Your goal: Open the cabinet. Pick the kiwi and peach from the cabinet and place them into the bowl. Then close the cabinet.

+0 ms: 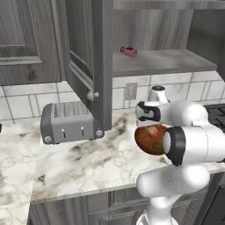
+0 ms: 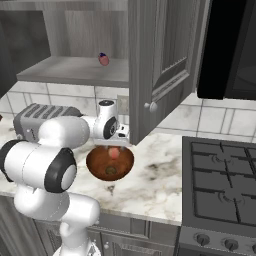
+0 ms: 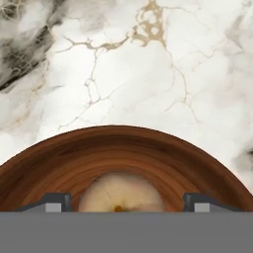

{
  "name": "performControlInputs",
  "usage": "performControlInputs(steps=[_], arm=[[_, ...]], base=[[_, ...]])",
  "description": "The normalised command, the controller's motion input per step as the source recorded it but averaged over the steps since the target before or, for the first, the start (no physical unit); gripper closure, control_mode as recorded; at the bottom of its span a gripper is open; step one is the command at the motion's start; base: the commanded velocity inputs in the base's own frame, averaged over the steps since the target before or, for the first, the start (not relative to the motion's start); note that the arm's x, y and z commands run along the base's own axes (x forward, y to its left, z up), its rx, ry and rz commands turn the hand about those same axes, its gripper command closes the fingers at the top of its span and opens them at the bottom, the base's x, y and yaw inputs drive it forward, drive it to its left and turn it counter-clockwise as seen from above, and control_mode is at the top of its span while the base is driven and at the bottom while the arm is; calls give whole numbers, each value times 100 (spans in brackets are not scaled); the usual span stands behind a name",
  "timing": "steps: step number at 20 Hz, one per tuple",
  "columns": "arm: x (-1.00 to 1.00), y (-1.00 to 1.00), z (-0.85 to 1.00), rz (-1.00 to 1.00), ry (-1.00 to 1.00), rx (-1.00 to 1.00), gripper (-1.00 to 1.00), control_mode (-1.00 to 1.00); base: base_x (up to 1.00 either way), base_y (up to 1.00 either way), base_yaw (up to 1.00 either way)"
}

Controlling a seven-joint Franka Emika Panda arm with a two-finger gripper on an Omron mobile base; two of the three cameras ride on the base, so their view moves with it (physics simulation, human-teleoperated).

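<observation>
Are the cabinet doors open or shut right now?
Open. Both cabinet doors stand swung out over the counter, exposing the shelf, where a small pink-red bottle lies.

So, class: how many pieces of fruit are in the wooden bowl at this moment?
2. The peach sits toward the back of the bowl, just under the gripper. The kiwi lies nearer the front rim. The arm covers part of the bowl, so more could be hidden.

arm: folded low, wrist down | claw (image 3: 126,203): fingers spread (nothing pinched)
</observation>
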Motion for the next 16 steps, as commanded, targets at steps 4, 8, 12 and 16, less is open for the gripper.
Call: performControlInputs(steps=[4, 8, 12, 16], arm=[[-11, 0, 18, 0, -7, 0, -100, -100], [-74, 0, 78, 0, -22, 0, -100, -100], [-100, 0, 100, 3, -50, 0, -100, -100], [-100, 3, 100, 8, -52, 0, -100, -100]], base=[[0, 0, 0], [0, 0, 0], [0, 0, 0], [0, 0, 0]])
